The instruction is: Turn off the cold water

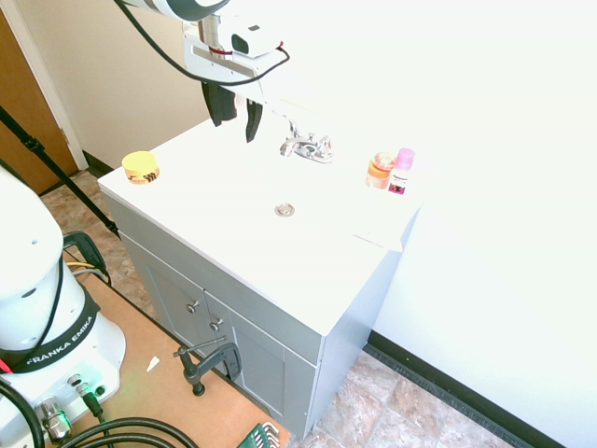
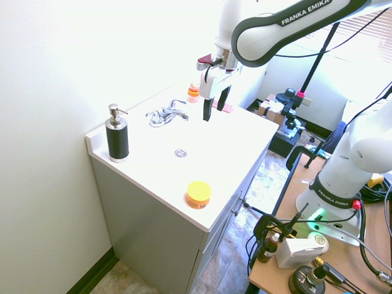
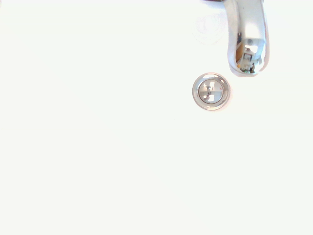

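We are seeing a white counter (image 1: 233, 224) on a gray cabinet (image 1: 256, 359) against a pale wall (image 1: 494, 187). Our claw (image 1: 235, 135) is hanging above the counter with its fingers (image 1: 253, 121) spread and nothing between them. The chrome faucet (image 1: 307, 147) is standing at the counter's back, near the claw and lower than it. We are also seeing a yellow-lidded jar (image 1: 141, 168) sitting by the counter's edge.

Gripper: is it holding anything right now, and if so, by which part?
Nothing is held: the claw hangs open above the white countertop, with nothing between its fingers.
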You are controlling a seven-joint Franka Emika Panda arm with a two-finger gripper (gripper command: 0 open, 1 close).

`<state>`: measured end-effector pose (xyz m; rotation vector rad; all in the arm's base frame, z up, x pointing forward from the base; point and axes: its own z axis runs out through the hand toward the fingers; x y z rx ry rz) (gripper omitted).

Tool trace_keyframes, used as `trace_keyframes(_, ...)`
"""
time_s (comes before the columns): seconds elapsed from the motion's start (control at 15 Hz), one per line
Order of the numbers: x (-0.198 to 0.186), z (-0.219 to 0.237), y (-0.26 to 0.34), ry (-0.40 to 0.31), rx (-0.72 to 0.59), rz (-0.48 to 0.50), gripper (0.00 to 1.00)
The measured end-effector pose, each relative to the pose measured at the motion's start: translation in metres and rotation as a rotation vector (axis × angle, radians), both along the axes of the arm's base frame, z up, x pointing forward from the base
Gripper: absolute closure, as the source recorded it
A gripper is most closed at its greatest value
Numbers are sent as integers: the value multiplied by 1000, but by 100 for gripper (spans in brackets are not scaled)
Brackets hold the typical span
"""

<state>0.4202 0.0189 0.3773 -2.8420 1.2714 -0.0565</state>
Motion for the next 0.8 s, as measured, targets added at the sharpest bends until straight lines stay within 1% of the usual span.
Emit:
trace_keyframes(0.13,2,0,0,-12,-2,-4,0)
trace_keyframes(0.33,20,-4,-17,-79,-40,-62,0)
trace_keyframes(0.53,59,-16,-48,-128,-98,-122,0)
trace_keyframes(0.8,103,-19,-64,-168,-165,-152,0)
